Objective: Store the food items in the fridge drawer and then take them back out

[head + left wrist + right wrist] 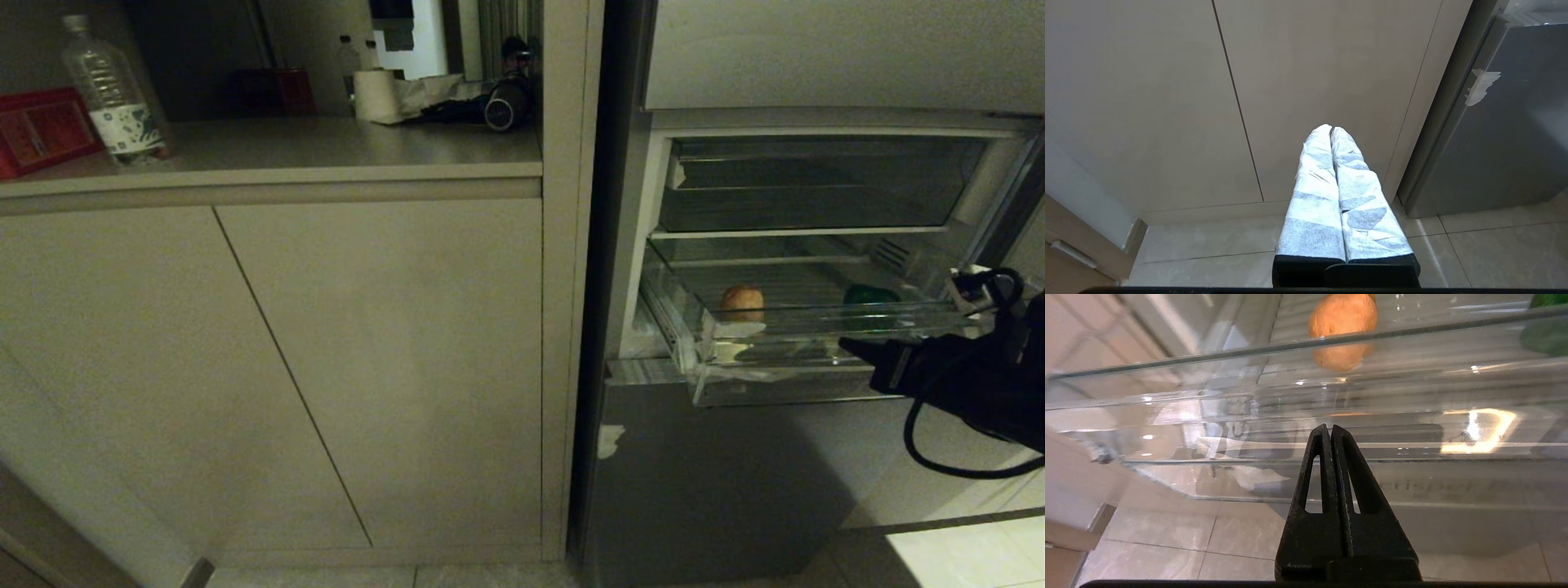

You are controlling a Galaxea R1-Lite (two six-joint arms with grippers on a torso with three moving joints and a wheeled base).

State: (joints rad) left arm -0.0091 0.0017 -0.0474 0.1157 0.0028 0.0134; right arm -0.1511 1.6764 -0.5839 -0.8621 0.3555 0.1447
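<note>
Clear drawer [1216,412] front directly ahead of right gripper [1331,430], jaws pressed together, empty; potato [1342,324] inside, beyond lip. Right arm nearer.

Right gripper [1331,430]: matte black, tapered fingers with slotted cut-outs. Black arm [971,384], looped black cable [922,445], white fitting near wrist. Left gripper [1331,130]: fingers wrapped in white-grey patterned tape, black base.

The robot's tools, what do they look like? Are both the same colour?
No. The left tool has two long tapering fingers wrapped in white and grey tape, black at the base. The right tool is plain black, each pointed finger with a long slot. A black cable loops off the right arm.
</note>
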